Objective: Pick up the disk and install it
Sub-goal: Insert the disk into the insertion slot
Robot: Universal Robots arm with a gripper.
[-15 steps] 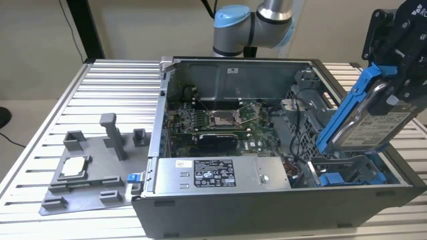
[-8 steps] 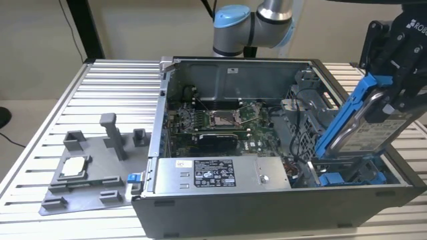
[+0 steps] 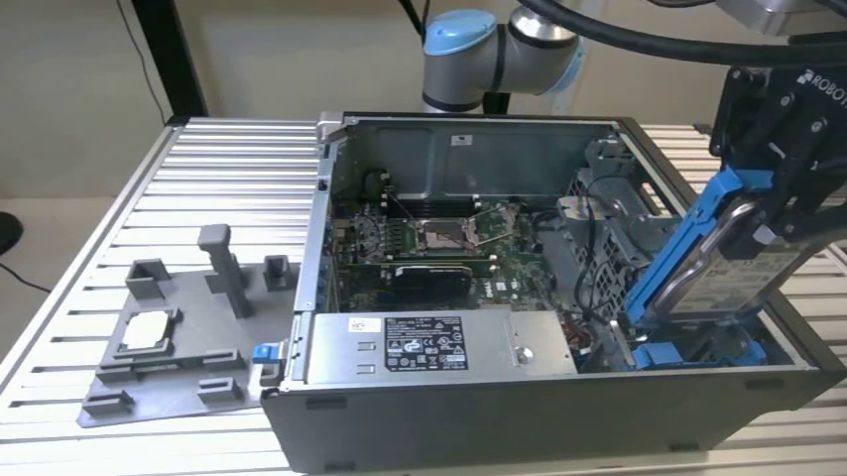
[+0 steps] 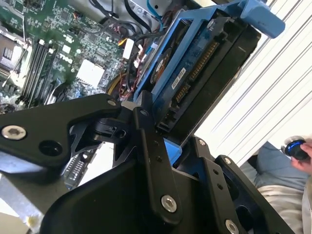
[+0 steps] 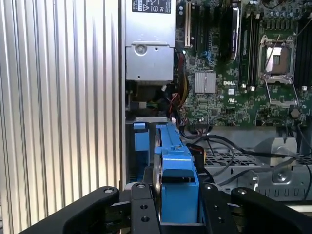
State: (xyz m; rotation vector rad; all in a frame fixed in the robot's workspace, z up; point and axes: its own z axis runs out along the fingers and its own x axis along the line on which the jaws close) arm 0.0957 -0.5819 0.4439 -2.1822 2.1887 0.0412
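Arm joints: grey housings are capped in light blue.
Cable: thick, sheathed in black.
Gripper: black links are fastened by silver screws.

Blue-framed silver disk, on edge, tilted, gripped by the claw

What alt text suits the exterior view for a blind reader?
The gripper holds the disk tilted on edge at the open computer case's end, at the exterior view's right. A grey fixture plate lies beside the case.
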